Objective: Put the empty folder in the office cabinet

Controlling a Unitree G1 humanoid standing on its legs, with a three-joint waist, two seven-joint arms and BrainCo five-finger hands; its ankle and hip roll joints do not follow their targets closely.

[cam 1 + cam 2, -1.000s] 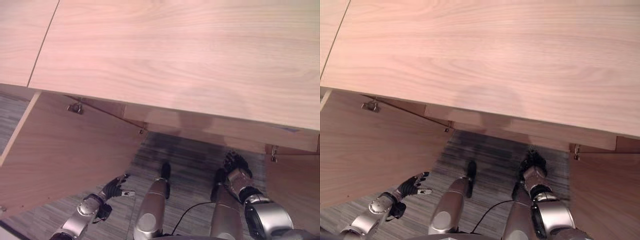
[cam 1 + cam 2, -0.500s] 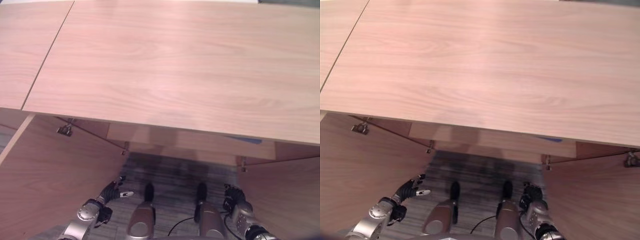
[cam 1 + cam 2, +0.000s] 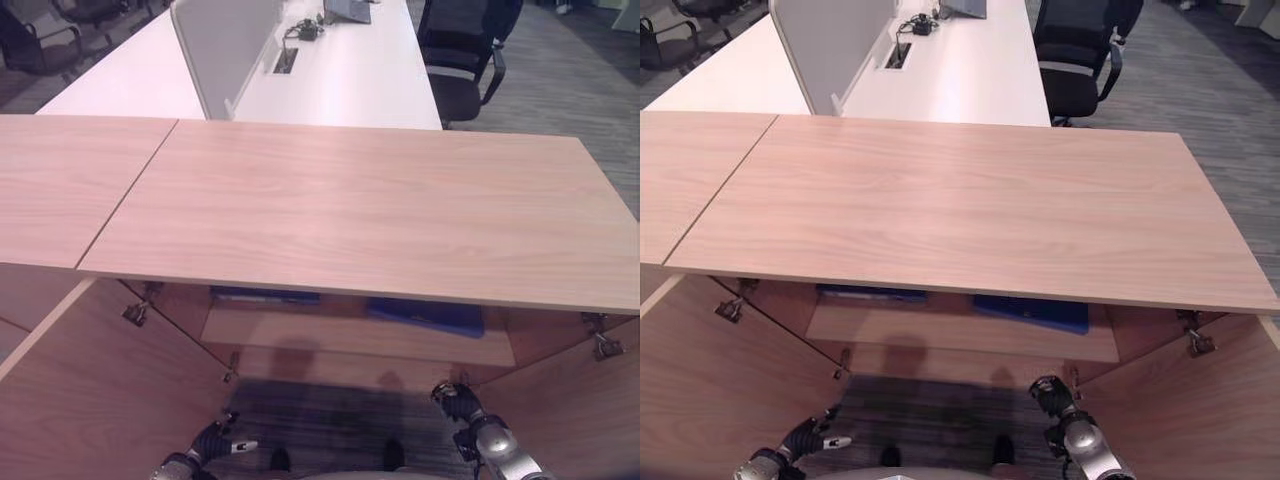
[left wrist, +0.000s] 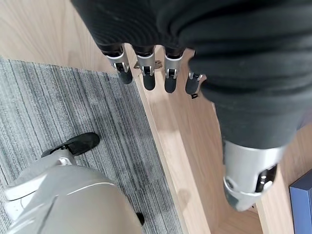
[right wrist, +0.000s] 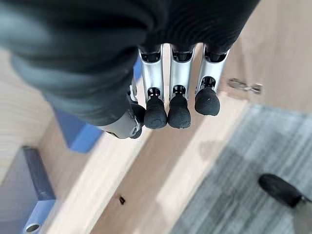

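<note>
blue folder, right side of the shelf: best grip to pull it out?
Probably its front edge, coming in level from the cabinet's open front. The blue folder lies flat on the shelf under the overhanging cabinet top, so above is blocked. The right hand is closest.

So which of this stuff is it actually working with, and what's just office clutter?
Part of the job:
- office cabinet, both doors open
- blue folder lying on its shelf
- second blue folder further left on that shelf
- left hand and right hand, both holding nothing

Just lying about:
- white desk
- grey divider
- black chair
</note>
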